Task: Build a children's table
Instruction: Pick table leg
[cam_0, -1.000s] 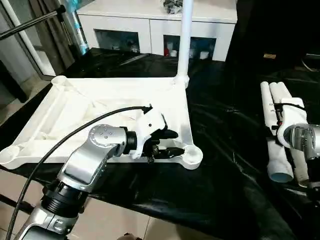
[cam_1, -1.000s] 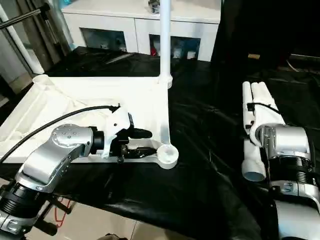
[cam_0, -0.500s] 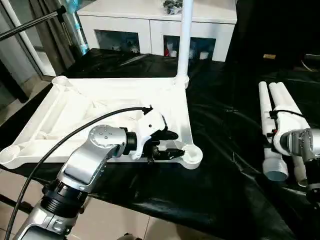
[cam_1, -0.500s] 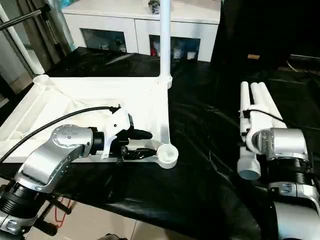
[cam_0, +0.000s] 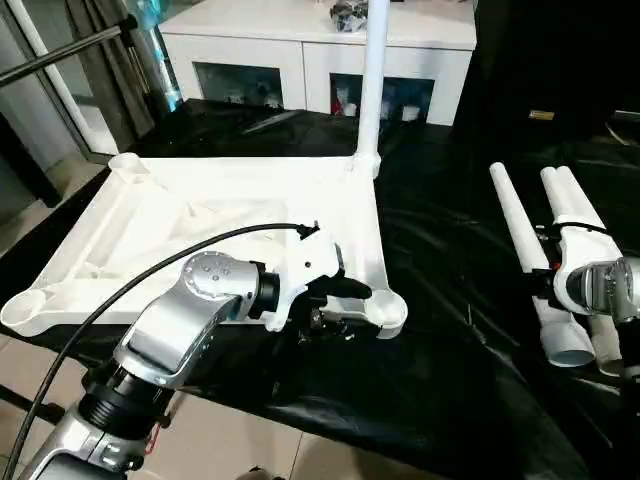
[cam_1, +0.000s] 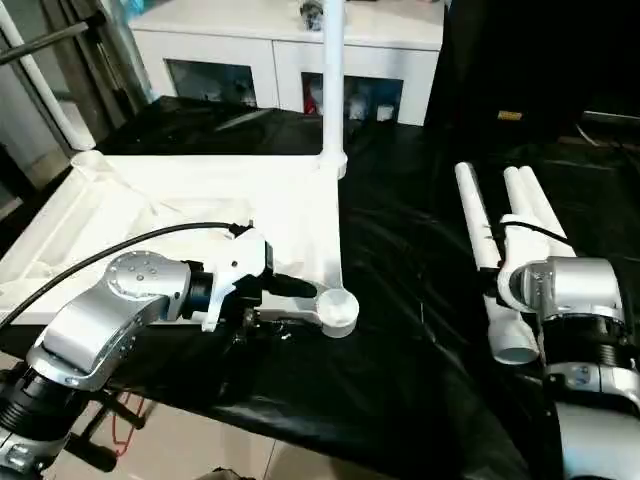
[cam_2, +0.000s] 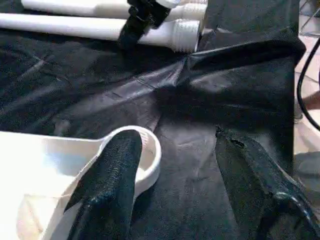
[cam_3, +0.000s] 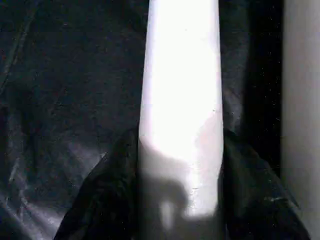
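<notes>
The white tabletop (cam_0: 150, 215) lies underside up on the black cloth. One leg (cam_0: 372, 80) stands upright in its far right corner socket. My left gripper (cam_0: 338, 307) is open at the near right corner socket (cam_2: 147, 150); one finger (cam_2: 112, 175) lies over the socket and the other hangs over the cloth. My right gripper (cam_3: 180, 135) is shut on another leg (cam_1: 478, 225), with a finger pressed against each side. That leg is angled away from two more legs (cam_1: 528, 205) lying beside it.
A white cabinet (cam_0: 300, 60) with glass doors stands behind the table. A metal pole (cam_0: 60, 55) crosses the far left. A black cable (cam_0: 120, 290) loops over my left forearm. The black cloth (cam_0: 450, 280) lies wrinkled between the tabletop and the legs.
My right gripper has closed on one leg, and the leg's far end has swung left, away from the other two. My left gripper has edged closer to the corner socket.
</notes>
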